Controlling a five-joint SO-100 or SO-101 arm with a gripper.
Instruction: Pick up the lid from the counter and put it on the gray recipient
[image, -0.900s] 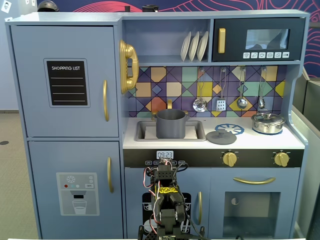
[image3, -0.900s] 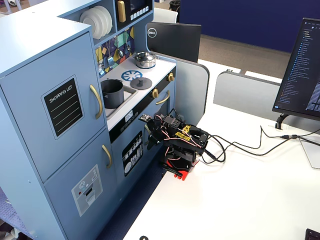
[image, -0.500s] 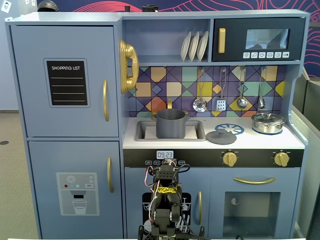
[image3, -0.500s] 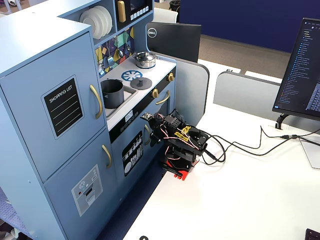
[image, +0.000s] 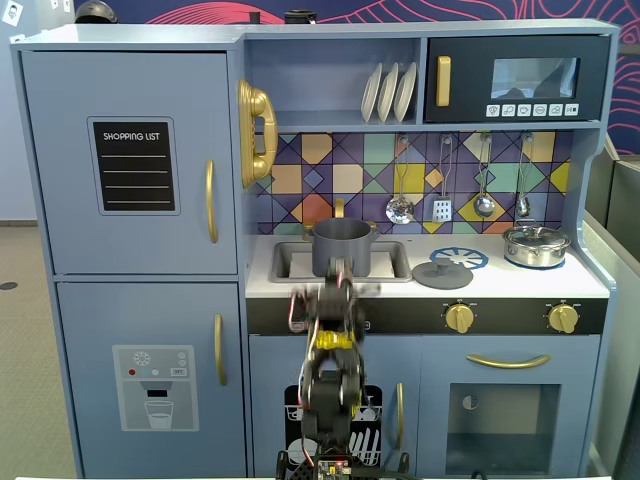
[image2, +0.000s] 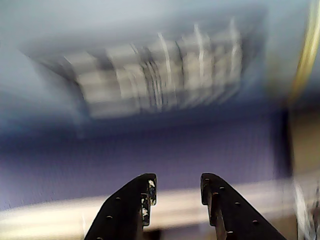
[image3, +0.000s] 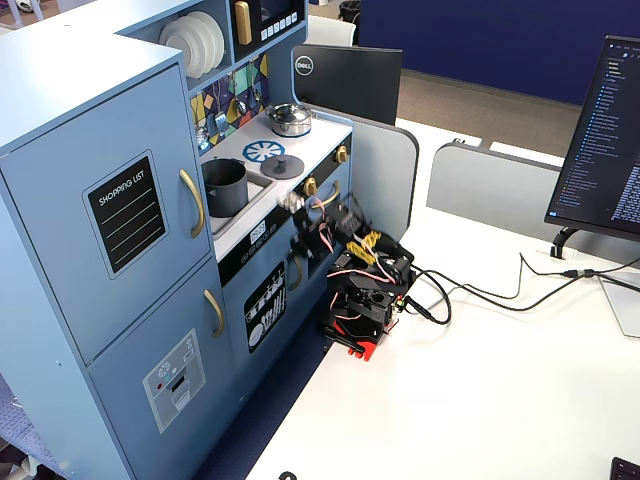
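The hand (image2: 176, 189) is spread and empty; the lid (image: 442, 272) lies mid-frame, right of the pot (image: 341, 247).

Flat matte dark gray lid (image: 443, 274) lies knob-up on counter, right of upright matte gray cylindrical pot (image: 341, 247) in sink.

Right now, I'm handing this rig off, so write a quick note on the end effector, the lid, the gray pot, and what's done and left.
End effector: open and empty, arm low in front of the toy kitchen; the wrist view is motion-blurred.
Lid: flat on the counter, knob up, right of the sink in a fixed view, partly over the blue-and-white burner mark.
Gray pot: upright in the sink, uncovered.
Done: nothing yet.
Left: reach the lid, grasp it, carry it over, set it on the pot.
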